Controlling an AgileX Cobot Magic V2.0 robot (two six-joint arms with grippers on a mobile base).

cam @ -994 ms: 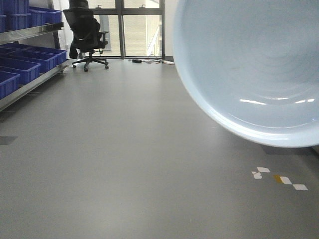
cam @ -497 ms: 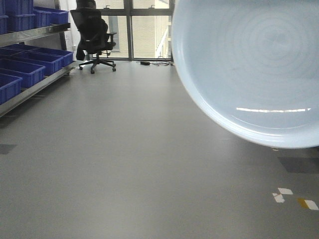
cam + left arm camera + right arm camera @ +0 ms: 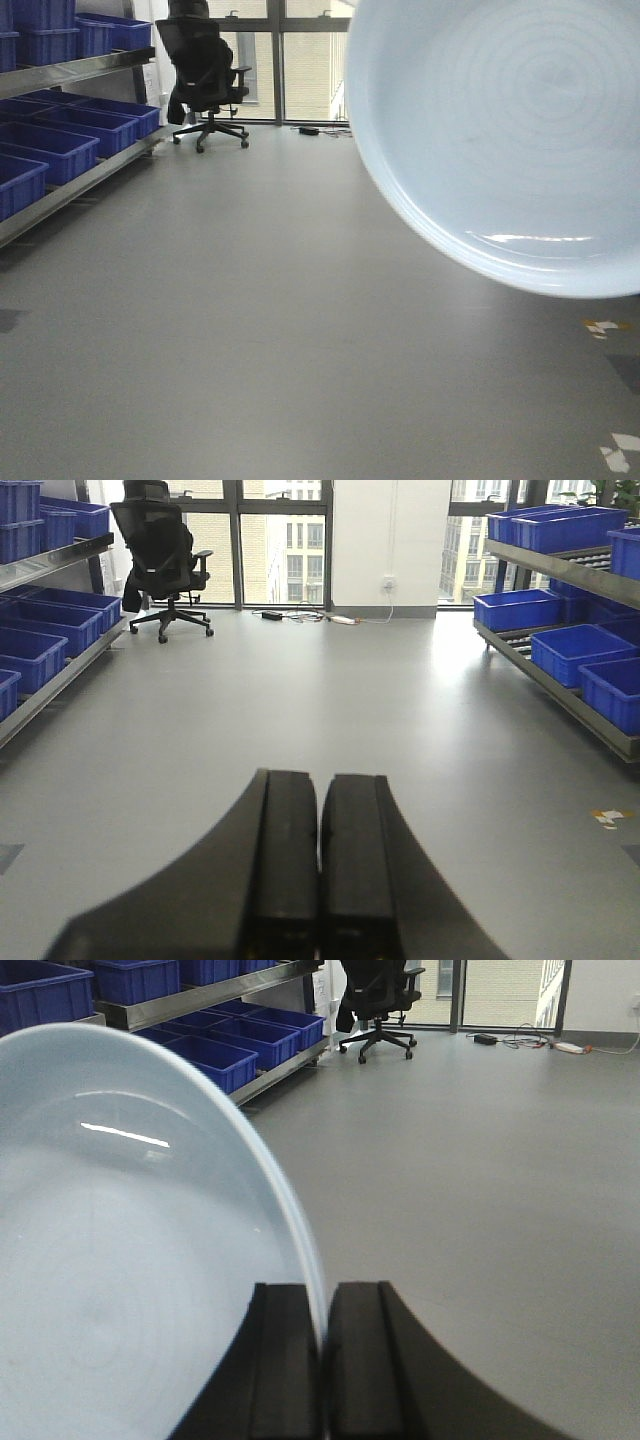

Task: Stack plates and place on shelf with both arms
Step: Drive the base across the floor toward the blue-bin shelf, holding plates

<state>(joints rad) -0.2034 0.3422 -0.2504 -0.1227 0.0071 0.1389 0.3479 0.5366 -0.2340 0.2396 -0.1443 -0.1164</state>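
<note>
A large pale blue-white plate [image 3: 500,130] fills the upper right of the front view, held up in the air and tilted toward the camera. In the right wrist view the same plate [image 3: 130,1260] covers the left half, and my right gripper [image 3: 325,1290] is shut on its rim, edge-on between the two black fingers. My left gripper [image 3: 320,778] is shut with nothing in it, hanging over bare grey floor. The shelf [image 3: 70,72] with blue crates [image 3: 50,150] runs along the left wall. A second run of shelf [image 3: 560,565] stands on the right.
A black office chair [image 3: 208,80] stands at the far end by the windows [image 3: 285,540], with cables [image 3: 310,616] on the floor beside it. White and yellow tape marks [image 3: 612,455] lie on the floor at the right. Open grey floor lies between the two racks.
In the front view the chair, shelf and windows have slid right and grown slightly, and the tape marks have moved right and down. The plate stays in the same spot in the frame.
</note>
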